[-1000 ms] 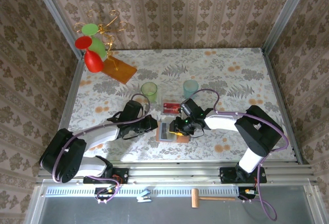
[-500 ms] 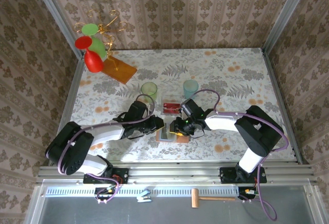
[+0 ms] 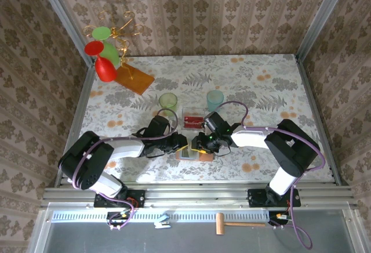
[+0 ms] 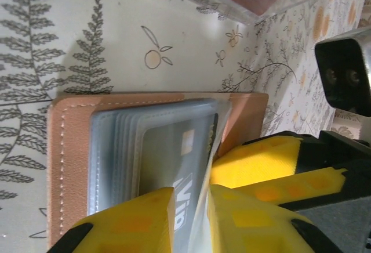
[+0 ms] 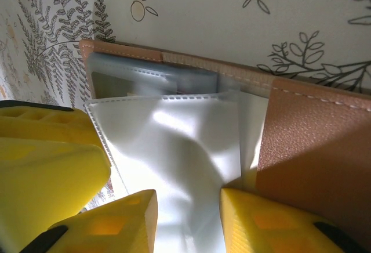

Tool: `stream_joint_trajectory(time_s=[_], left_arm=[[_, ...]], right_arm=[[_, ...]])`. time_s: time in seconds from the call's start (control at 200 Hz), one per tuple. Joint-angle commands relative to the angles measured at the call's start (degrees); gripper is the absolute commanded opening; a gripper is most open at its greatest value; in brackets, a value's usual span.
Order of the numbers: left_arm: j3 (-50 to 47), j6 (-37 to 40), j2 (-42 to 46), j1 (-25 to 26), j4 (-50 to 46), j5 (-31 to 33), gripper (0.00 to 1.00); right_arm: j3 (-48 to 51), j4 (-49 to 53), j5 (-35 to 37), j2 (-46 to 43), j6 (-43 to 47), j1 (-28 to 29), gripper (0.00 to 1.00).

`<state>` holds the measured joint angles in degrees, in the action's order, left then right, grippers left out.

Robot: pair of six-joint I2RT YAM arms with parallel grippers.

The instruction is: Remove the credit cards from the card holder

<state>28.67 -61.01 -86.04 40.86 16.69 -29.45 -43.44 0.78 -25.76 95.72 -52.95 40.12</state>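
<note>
Tan leather sits low and centre on the table (image 3: 261, 90): the card holder (image 3: 190, 155) lies open and flat on the floral surface, with an arm reaching in from each side. The left gripper (image 3: 181, 143) comes in from the left of the overhead frame and the right gripper (image 3: 201, 143) from the right, and the two nearly meet over the holder. In the left wrist view, a fan of grey see-through sleeves (image 4: 116, 148) sits inside the stitched brown border. A dark credit card (image 4: 177, 148) with white lettering lies inside the top one. The yellow fingers (image 4: 130, 221) straddle that card's edge, jaws narrow, one on each side; pinching it or only bracketing it, I cannot tell. In the right wrist view the jaws stand apart, released, with a clear plastic sleeve (image 5: 174, 148) bulging in the gap and the brown flap just beside the right-hand fingertip (image 5: 272, 224). Just above the holder in the overhead shot, a clear tray (image 3: 193, 126) holds red cards (image 3: 193, 119). Further up, a green cup (image 3: 168, 101) and a blue cup (image 3: 215, 98) stand side by side, apart. An orange board (image 3: 134, 78) lies in the upper left beside a gold stand (image 3: 119, 35) hung with red and green glasses.
</note>
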Motion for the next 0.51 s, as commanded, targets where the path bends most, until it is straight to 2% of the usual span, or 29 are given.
stream_joint_trajectory(time_s=[0.0, 0.23, 0.5], left_arm=[[0.82, -1.19, -0.87, 0.58, 2.53, -1.69, 0.21], [1.04, -1.86, -1.51, 0.64, 4.12, -2.41, 0.15], [0.87, -3.05, -1.95, 0.81, 6.21, -2.82, 0.15]], right_arm=[[1.18, 0.46, 0.53, -1.06, -0.66, -0.30, 0.34], [1.34, -0.08, 0.43, -1.28, -1.06, -0.30, 0.34], [1.43, 1.43, 1.68, -3.91, -1.02, -0.45, 0.35]])
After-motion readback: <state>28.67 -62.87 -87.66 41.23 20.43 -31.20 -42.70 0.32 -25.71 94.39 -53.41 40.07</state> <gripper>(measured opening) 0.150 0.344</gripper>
